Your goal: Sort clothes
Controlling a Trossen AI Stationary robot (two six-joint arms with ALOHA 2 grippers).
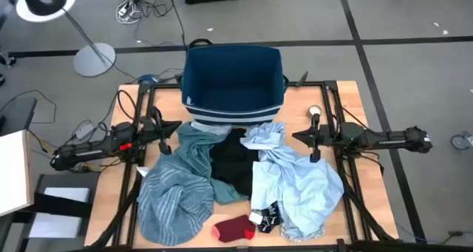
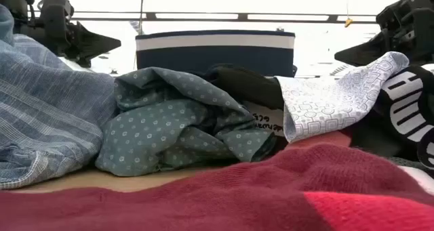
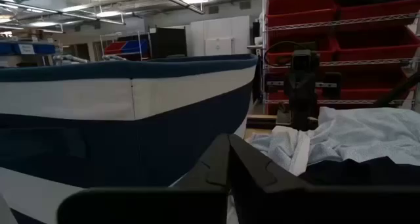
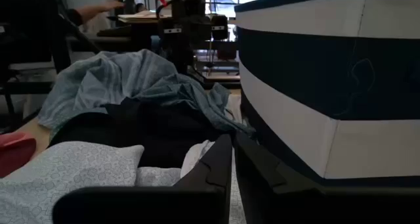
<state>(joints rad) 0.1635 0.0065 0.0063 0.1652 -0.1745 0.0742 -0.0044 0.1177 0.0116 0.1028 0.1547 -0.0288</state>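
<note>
Nothing sorted yet, by the look of it: clothes sit in one heap mid-table, in front of the navy bin (image 1: 233, 78), which looks empty from above. Teal striped garment (image 1: 174, 193) on the left side, black garment (image 1: 233, 163) in the middle, light blue garment (image 1: 295, 182) on the right, red sock (image 1: 235, 227) and dark patterned sock (image 1: 267, 216) at the near edge. Left gripper (image 1: 164, 136) and right gripper (image 1: 314, 137) flank the pile, fingers pressed together, holding nothing; likely parked clear so either can reach its own side
</note>
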